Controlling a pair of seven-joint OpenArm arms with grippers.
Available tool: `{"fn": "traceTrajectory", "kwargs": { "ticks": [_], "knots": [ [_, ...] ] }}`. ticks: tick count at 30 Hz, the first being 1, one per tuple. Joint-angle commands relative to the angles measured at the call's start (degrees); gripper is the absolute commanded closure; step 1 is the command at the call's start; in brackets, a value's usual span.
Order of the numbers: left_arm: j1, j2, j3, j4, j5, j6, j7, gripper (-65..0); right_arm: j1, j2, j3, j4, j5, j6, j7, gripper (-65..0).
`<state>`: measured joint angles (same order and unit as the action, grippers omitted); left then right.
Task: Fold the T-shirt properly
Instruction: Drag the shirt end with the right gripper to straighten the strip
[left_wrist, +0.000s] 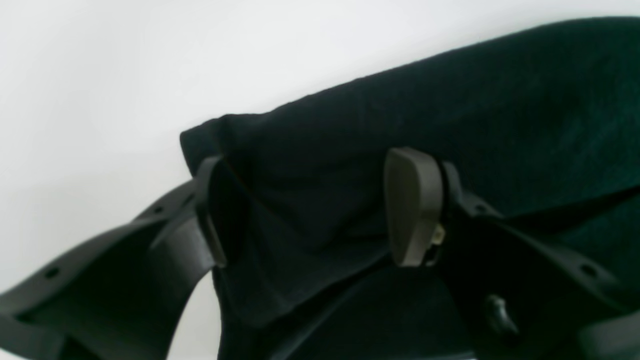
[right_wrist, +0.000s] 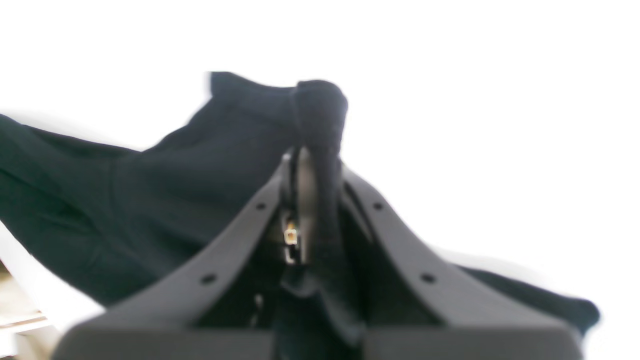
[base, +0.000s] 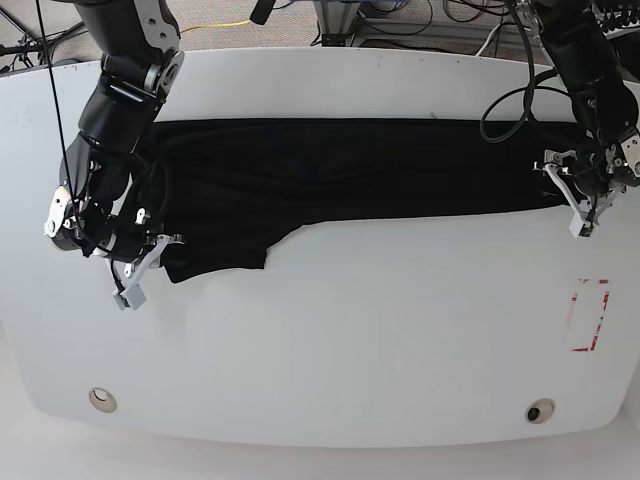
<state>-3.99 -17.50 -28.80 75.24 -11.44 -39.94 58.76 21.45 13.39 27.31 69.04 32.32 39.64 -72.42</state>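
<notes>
The T-shirt (base: 340, 175) lies lengthwise across the desk (base: 330, 350), right end effector (right_wrist: 312, 175) pinching a bunched corner, left end effector (left_wrist: 305, 210) spread wide over the opposite end.

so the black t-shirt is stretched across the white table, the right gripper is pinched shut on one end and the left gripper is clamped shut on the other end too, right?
Not quite: the left gripper is not clamped. The left wrist view shows its jaws standing apart with the T-shirt fabric between them. The rest holds: the shirt is stretched across the white table, and the right gripper is pinched shut on its end.
</notes>
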Motion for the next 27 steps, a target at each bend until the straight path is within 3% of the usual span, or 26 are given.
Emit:
{"fn": "traceTrajectory", "kwargs": {
  "ticks": [1,6,15,27],
  "knots": [
    [0.16,-0.13,0.27,-0.30,1.11,-0.06,2.29,-39.0,-0.66,0.99,1.74,6.53,4.48,0.36,-1.91,0.0],
    [0.25,-0.13,0.36,-0.21,1.11,-0.06,2.29,-39.0,-4.88,1.07,5.44,10.04,13.88,0.36,-4.37,0.0],
    [0.16,-1.27,2.82,-0.21,3.66,-0.06,2.29,-39.0,-13.76,4.41,6.32,12.50,27.95,0.36,-4.37,0.0],
    [0.25,-1.36,2.99,-0.21,3.66,-0.06,2.29,-39.0,-21.58,6.26,7.28,19.98,32.61,0.36,-4.46,0.0]
  ]
}}
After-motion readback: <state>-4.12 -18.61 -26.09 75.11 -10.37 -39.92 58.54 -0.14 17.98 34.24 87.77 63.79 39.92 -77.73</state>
